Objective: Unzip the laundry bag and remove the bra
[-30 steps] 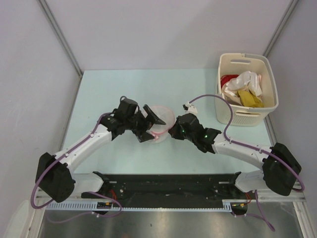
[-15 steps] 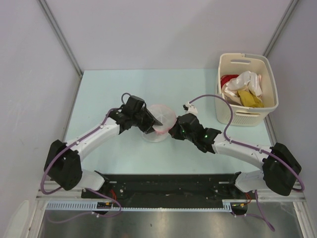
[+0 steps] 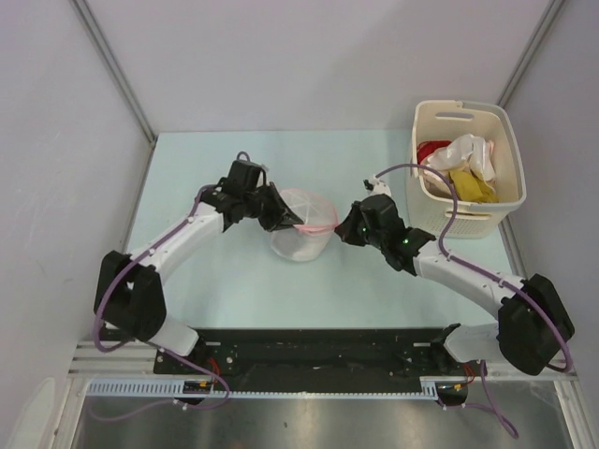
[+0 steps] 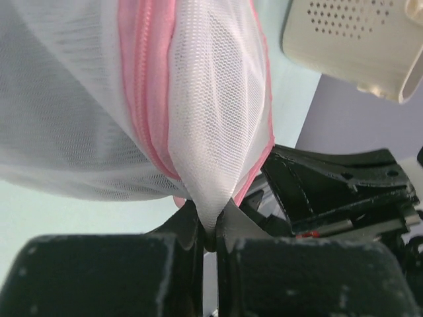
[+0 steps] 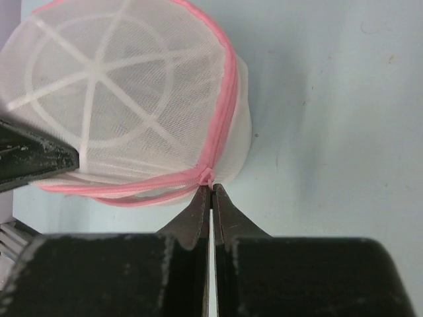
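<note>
The laundry bag (image 3: 301, 229), a round white mesh pouch with pink zipper trim (image 5: 225, 99), sits mid-table between both grippers. My left gripper (image 3: 284, 221) is shut on a pinch of the bag's white mesh (image 4: 210, 198) at its left side, beside the pink zipper (image 4: 142, 86). On the bag's right side, my right gripper (image 3: 341, 228) is shut on the small pink zipper pull (image 5: 208, 176). In the right wrist view the bag's top (image 5: 112, 86) shows a white spoked frame. The bra is hidden; no dark garment shows through the mesh.
A cream slotted basket (image 3: 465, 221) stands at the back right with white, yellow and red clothes (image 3: 463, 168) in it. Its perforated wall (image 4: 350, 33) appears beyond the bag in the left wrist view. Grey walls enclose the table on three sides.
My left gripper went from wide open to shut on the bag's mesh and moved away toward the back of the table. The right gripper shifted right and away, still on the zipper pull.
</note>
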`<move>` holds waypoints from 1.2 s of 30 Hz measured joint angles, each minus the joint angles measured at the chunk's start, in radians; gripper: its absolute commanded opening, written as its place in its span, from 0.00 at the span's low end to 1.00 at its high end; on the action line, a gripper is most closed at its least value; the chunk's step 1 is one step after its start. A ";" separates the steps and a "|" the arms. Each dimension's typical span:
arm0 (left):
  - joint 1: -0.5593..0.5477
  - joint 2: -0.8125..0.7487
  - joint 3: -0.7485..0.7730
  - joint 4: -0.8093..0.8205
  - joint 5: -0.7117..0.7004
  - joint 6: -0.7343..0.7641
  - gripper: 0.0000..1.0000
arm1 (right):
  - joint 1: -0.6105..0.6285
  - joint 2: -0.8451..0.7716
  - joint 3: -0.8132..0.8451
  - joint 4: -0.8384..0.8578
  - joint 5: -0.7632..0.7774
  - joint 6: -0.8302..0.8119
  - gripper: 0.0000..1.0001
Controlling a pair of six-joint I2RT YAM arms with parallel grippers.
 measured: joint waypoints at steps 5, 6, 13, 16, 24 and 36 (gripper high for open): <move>0.026 0.107 0.094 -0.004 0.094 0.127 0.00 | -0.029 0.002 0.000 0.013 -0.053 -0.028 0.00; 0.029 0.122 0.111 -0.008 0.101 0.144 0.01 | -0.014 0.002 0.000 0.012 -0.045 -0.027 0.00; 0.040 0.322 0.411 -0.121 0.079 0.288 1.00 | 0.186 0.001 0.000 -0.005 0.087 0.073 0.00; 0.050 0.328 0.459 -0.165 0.029 0.338 1.00 | 0.241 0.001 0.000 -0.005 0.138 0.133 0.00; 0.076 0.053 0.373 -0.229 -0.103 0.385 0.90 | 0.234 0.003 0.000 0.040 0.183 0.195 0.00; 0.018 -0.021 -0.008 -0.004 0.101 0.223 0.94 | 0.212 0.011 0.000 0.052 0.180 0.211 0.00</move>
